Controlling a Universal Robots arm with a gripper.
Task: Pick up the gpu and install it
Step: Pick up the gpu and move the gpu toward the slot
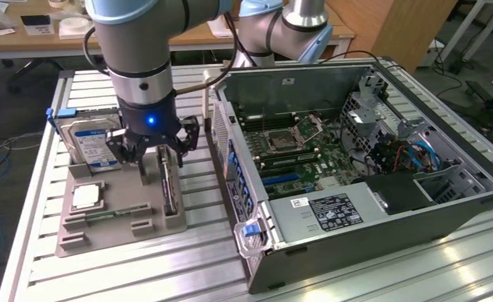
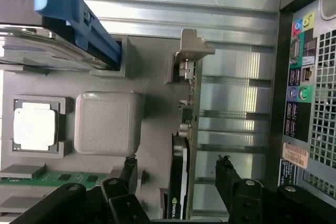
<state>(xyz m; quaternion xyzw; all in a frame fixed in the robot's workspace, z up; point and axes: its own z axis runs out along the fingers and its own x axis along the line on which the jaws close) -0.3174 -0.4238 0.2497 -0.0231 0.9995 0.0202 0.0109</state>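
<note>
Pincer (image 1: 158,153) is hanging released, jaws spread wide, directly over the grey holder tray (image 1: 116,238) on the worktop (image 1: 204,258). The gpu (image 1: 169,186) is standing on edge in a slot along the tray's side nearest the open computer case (image 1: 414,207). My fingers (image 2: 227,174) are straddling the card, one on each face; I cannot tell whether they are touching it. A hard drive (image 1: 91,143) is standing at one end of the tray.

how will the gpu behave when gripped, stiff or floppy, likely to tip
The gpu looks like a rigid board, so probably stiff. Standing on its thin edge in a slot of the grey tray, it could tip if nudged sideways. Exposed parts along its edge suggest it is fragile.
</note>
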